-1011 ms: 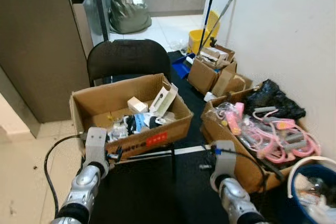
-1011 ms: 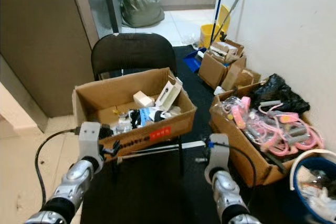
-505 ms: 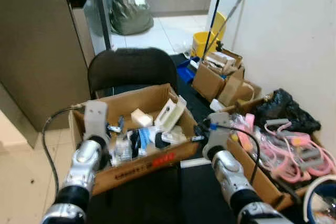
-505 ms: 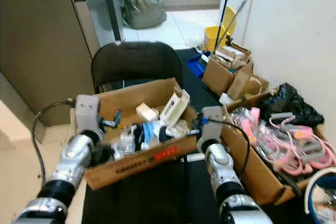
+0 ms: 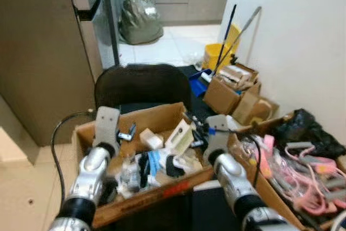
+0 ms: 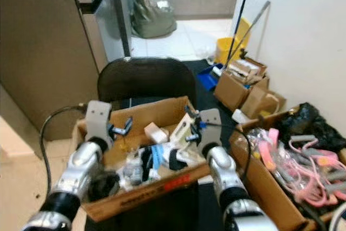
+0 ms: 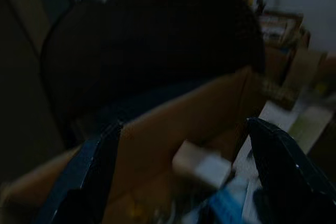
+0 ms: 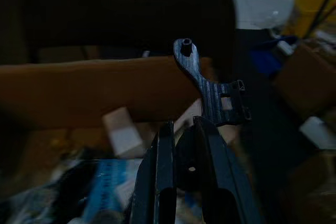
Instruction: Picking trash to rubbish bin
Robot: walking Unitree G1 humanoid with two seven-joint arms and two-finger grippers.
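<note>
Chair (image 5: 141, 82) carries an open box (image 5: 157, 116) of mixed trash (image 5: 157, 163). Left gripper (image 5: 127, 132) hovers over the box's left half, fingers (image 7: 89, 169) spread wide, empty. Right gripper (image 5: 195, 126) at the box's right rear corner, fingers (image 8: 157, 182) nearly closed, a dark plastic bracket between.

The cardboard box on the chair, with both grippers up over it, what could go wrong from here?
The cardboard box looks to overhang the black chair toward the robot, so a downward push might tip it off. The left gripper is open above tightly packed clutter, so it may catch more than one piece. The right gripper is shut near the tall white package and could knock it over.
</note>
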